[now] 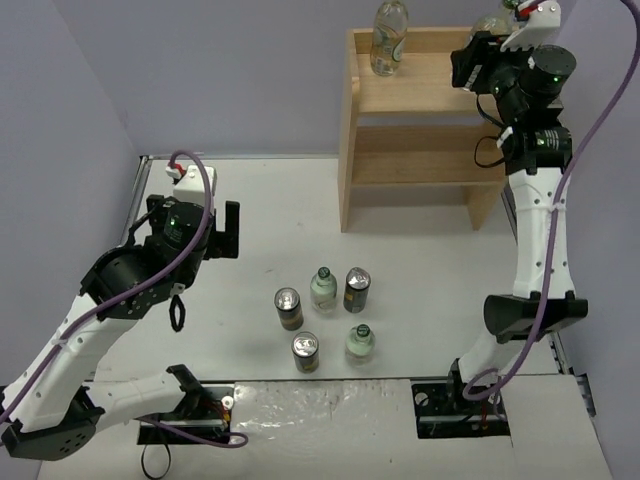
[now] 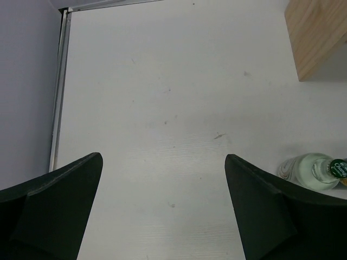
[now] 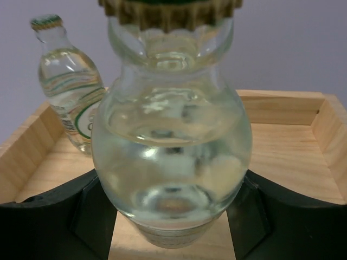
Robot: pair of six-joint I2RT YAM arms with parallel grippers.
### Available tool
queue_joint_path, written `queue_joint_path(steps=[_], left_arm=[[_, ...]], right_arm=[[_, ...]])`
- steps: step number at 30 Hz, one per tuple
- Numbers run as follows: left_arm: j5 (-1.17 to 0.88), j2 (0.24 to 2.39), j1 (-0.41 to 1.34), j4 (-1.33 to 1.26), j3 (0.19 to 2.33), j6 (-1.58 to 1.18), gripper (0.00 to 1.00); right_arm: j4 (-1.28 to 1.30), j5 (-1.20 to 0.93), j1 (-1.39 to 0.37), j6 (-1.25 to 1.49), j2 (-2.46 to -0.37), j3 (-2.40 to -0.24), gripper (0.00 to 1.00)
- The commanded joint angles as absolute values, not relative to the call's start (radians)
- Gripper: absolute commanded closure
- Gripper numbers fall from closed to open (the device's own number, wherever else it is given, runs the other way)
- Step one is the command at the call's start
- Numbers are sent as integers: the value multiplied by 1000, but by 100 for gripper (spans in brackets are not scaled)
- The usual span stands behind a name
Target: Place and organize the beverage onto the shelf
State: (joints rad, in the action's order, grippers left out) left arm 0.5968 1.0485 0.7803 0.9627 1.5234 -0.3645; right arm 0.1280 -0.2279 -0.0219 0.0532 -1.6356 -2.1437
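Right gripper (image 3: 172,216) is closed on the lower body of the held bottle (image 3: 171,146), one finger on each side, up over the right part of the top tier. Left gripper (image 2: 162,211) is spread wide with nothing in it, hovering over the table (image 1: 430,290) well left of the drinks.

Shelf (image 1: 420,95) stands at the far side and has two tiers. One shelved bottle (image 1: 389,38) stands upright at the top tier's back left, well apart from mine. I can't tell if my bottle's base is down on the wood or just above it.

The other five stand upright, clustered mid-table: far bottle (image 1: 323,288) and near bottle (image 1: 359,343), then left can (image 1: 288,308), far can (image 1: 357,289) just beside the far bottle, and near can (image 1: 306,351).

Handling, my guess: the bottles look like full glass, so they're rigid, heavy for their size, slick and breakable. Grip the wide body below the shoulder, not the neck, and set down gently. The cans are probably lighter and thin-walled and could dent, so pinch mid-body with modest force.
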Motion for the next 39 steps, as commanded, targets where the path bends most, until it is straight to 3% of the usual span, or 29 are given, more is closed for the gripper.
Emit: queue_joint_path(steps=[1,23,39], left_arm=[[641,985,770,954,1510,-322,6],[532,907,657,870,1270,-270,6],[433,882,571,821,1186,-252,6]], right_arm=[[43,-330,-5,40,-1726,-2252,100],[66,-397,-17,-67,-1999,-2387,100],[-97,-380,35,-28,-2134,-2408,100]])
